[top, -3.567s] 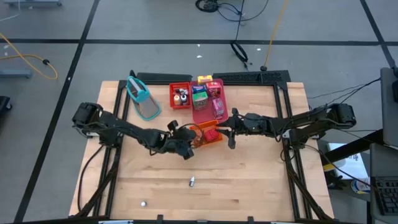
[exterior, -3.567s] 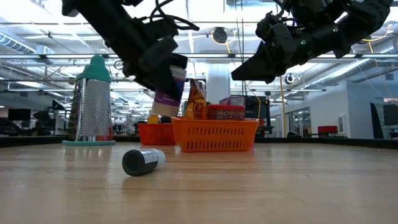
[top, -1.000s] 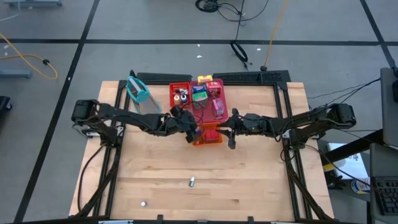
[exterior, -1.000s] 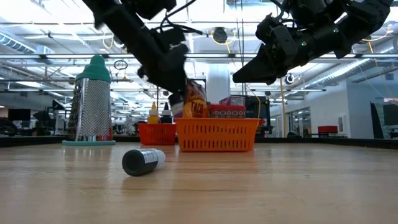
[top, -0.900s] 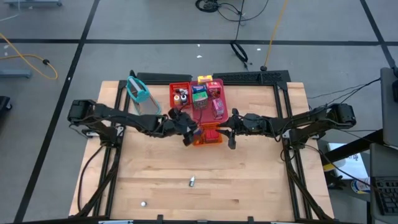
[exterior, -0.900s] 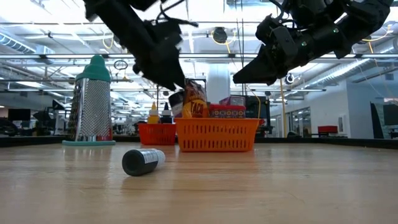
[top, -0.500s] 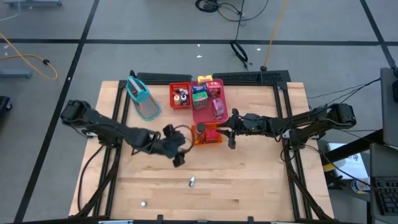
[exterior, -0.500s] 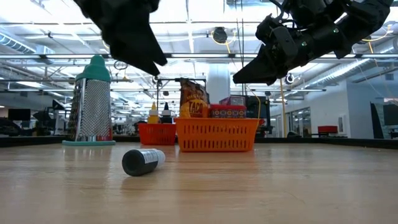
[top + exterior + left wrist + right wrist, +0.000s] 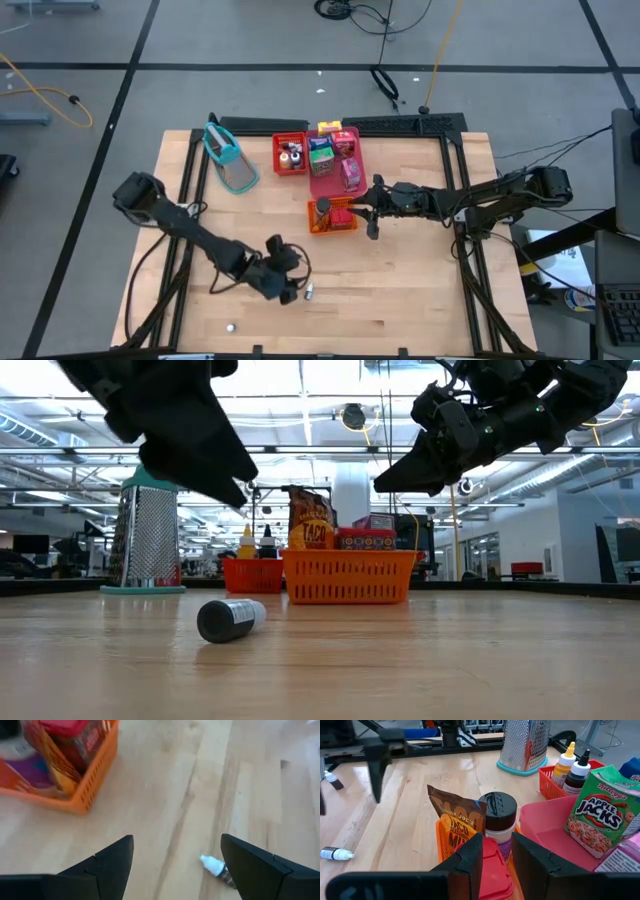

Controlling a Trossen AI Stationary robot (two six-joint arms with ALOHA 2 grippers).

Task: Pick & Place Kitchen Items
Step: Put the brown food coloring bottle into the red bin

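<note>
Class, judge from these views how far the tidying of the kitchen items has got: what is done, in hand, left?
Done: boxes, bottles, a bag and a jar sit in the red tray, pink tray and orange tray. In hand: the left tool, open and empty, hangs near the small bottle. Left: that bottle and a second small bottle. The right tool waits by the orange tray.

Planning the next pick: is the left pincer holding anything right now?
No. The left pincer is open and empty above the small white-capped bottle lying on the table.
</note>
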